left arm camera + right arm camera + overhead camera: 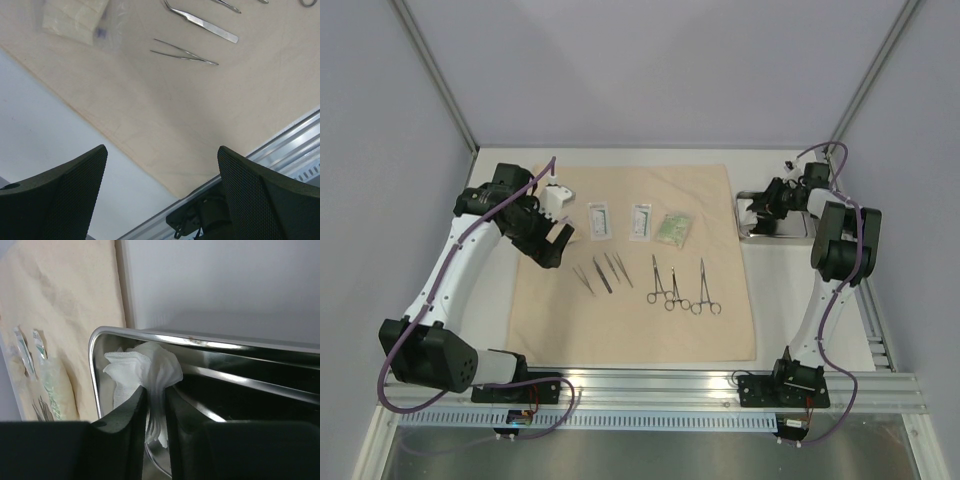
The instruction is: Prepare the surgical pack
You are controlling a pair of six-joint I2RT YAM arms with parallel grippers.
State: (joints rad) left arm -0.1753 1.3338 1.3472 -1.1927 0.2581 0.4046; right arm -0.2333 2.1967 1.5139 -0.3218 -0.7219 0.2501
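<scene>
The tan cloth sheet (630, 320) lies spread on the table. Two white packets (599, 220) and a greenish gauze packet (673, 229) lie along its far part, with tweezers (605, 272) and three steel clamps (675, 285) nearer. The shiny steel tray (775, 232) sits off the sheet's right edge. Over the tray, my right gripper (156, 395) is shut on a bunched white gauze pad (145, 367), which hangs inside the tray's rim (200, 340). My left gripper (162, 165) hovers wide open above the sheet's left part (175, 110), holding nothing, with thin tweezers (185, 52) beyond it.
An aluminium rail (650, 385) runs along the near table edge, carrying both arm bases. The sheet's left border and bare white table (45, 125) show under my left gripper. Frame posts (435, 70) rise at the back corners. A white block (558, 200) sits by the left wrist.
</scene>
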